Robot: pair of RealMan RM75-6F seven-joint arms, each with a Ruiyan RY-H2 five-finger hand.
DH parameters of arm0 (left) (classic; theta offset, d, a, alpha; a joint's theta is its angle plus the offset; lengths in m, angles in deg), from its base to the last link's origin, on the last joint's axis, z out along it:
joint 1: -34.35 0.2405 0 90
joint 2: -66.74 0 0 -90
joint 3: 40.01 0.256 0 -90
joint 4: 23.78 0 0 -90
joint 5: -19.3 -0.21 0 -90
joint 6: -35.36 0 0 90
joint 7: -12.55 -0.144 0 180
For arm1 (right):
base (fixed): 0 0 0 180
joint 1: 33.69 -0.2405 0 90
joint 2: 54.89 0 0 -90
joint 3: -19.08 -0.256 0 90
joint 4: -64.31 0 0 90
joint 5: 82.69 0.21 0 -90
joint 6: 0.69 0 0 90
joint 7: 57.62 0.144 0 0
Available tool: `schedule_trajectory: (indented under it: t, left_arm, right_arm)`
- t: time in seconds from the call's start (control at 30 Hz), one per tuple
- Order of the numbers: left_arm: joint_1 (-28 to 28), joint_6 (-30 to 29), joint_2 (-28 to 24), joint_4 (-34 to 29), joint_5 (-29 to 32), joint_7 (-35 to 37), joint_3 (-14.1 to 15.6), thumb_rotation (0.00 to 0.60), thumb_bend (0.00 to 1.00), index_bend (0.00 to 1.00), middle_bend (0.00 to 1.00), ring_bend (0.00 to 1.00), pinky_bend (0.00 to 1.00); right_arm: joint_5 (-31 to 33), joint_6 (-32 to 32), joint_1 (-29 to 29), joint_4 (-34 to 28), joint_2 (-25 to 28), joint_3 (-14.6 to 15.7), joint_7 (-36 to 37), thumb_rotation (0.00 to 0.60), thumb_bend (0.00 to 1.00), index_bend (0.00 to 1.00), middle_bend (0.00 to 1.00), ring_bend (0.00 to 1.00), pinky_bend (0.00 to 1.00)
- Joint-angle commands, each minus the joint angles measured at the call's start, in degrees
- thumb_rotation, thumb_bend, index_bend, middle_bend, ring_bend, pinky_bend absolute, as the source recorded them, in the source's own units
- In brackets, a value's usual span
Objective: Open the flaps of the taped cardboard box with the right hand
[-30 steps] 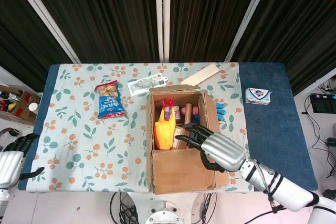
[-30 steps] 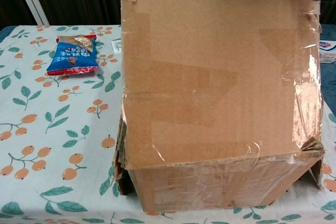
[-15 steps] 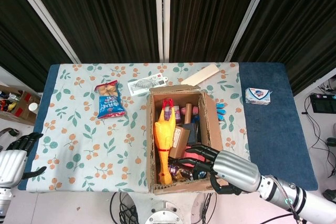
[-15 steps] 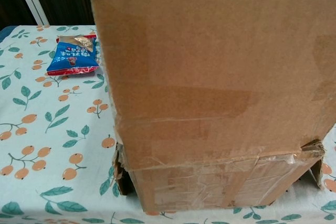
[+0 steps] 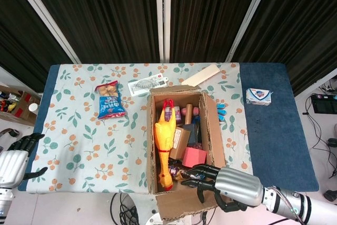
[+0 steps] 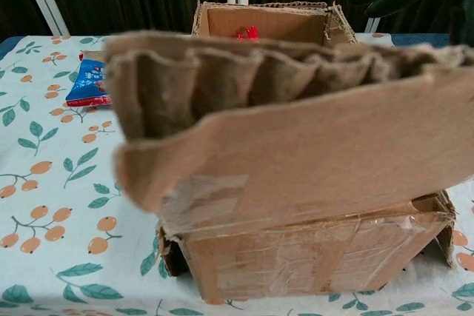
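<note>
Brown cardboard box [image 5: 210, 125], shiny clear tape on its front. Tablecloth [image 5: 79, 146] white with orange fruit and green leaves, dark blue table edge [image 5: 274, 130]. Yellow rubber chicken [image 5: 164, 135] with red comb, pink-red cube [image 5: 194, 157]. Snack bag [image 5: 109, 99] blue and red. Small white-blue packet [image 5: 258, 96]. Right hand [image 5: 221, 183] silver, black fingers. Black curtains [image 5: 105, 14].

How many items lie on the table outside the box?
5: a blue snack bag, a flat clear packet, a pale wooden stick, a small white-blue pack, and a blue object just right of the box. The box may hide others.
</note>
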Motion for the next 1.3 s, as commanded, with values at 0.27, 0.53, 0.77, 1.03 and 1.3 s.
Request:
schedule_trajectory:
  t: [0.27, 0.53, 0.77, 1.03, 1.3]
  left_arm:
    - [0.07, 0.03, 0.06, 0.38, 0.09, 0.38, 0.12, 0.600, 0.00, 0.16, 0.16, 0.16, 0.28]
    - [-0.25, 0.36, 0.04, -0.06, -0.24, -0.23, 0.22, 0.600, 0.00, 0.16, 0.16, 0.16, 0.28]
    - [-0.36, 0.43, -0.01, -0.37, -0.32, -0.48, 0.25, 0.600, 0.00, 0.16, 0.16, 0.16, 0.28]
    - [-0.11, -0.29, 0.77, 0.44, -0.51, 0.12, 0.20, 0.600, 0.00, 0.16, 0.16, 0.16, 0.28]
    - [0.20, -2.71, 1.92, 1.98, -1.46, 0.67, -0.58, 0.600, 0.00, 0.16, 0.16, 0.16, 0.28]
  right_arm:
    - [-0.13, 7.14, 1.56, 2.14, 0.37, 0.58, 1.26, 0.600, 0.93, 0.00, 0.43, 0.04, 0.00]
    - [-5.67, 10.39, 1.06, 3.76, 1.88, 2.63, 4.60, 0.600, 0.92, 0.00, 0.43, 0.04, 0.00]
    - [-1.75, 15.03, 5.04, 5.56, 4.05, 2.28, -1.79, 0.600, 0.92, 0.00, 0.42, 0.04, 0.00]
    - [20.40, 16.35, 17.98, 10.11, -2.87, -1.03, -35.26, 0.600, 0.82, 0.00, 0.17, 0.00, 0.00]
    - [37.83, 24.41, 30.46, 24.61, -25.83, -4.45, -58.55, 0.600, 0.48, 0.00, 0.00, 0.00, 0.00]
